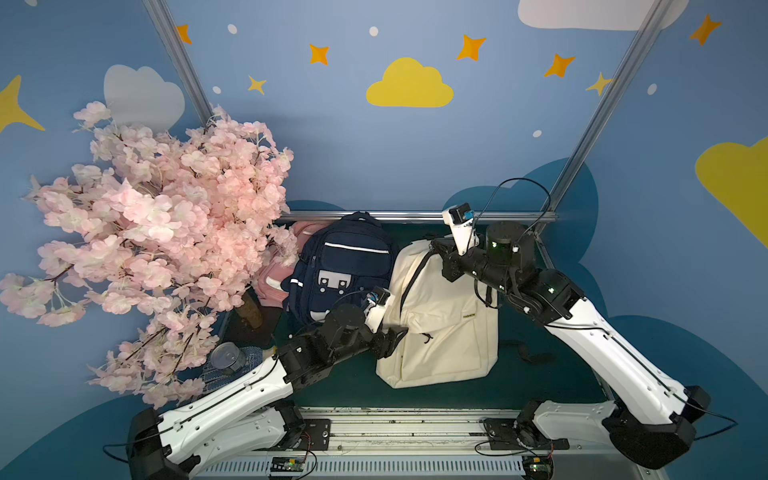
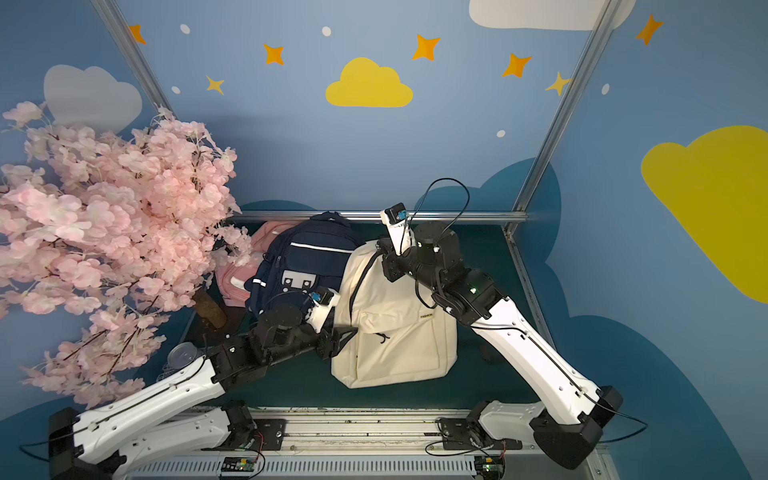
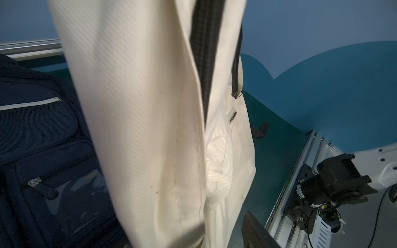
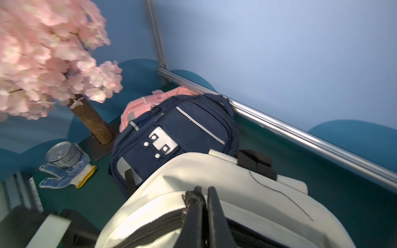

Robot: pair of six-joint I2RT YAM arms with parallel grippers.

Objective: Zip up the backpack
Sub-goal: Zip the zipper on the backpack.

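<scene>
Pinching backpack (image 1: 440, 316) at its top, by the gaping zip (image 3: 204, 64), with right jaws, probably tautening it. Holding left jaws spread beside its flank, gripping nothing. Resting it on counter (image 1: 457, 399), beside navy bag (image 1: 340, 257).

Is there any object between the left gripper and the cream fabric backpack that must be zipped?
Nothing visible does. The left gripper, jaws open, is right at the side of the cream fabric backpack. The navy blue backpack lies beside it, not between. The right gripper is shut on the cream backpack's zipper.
</scene>
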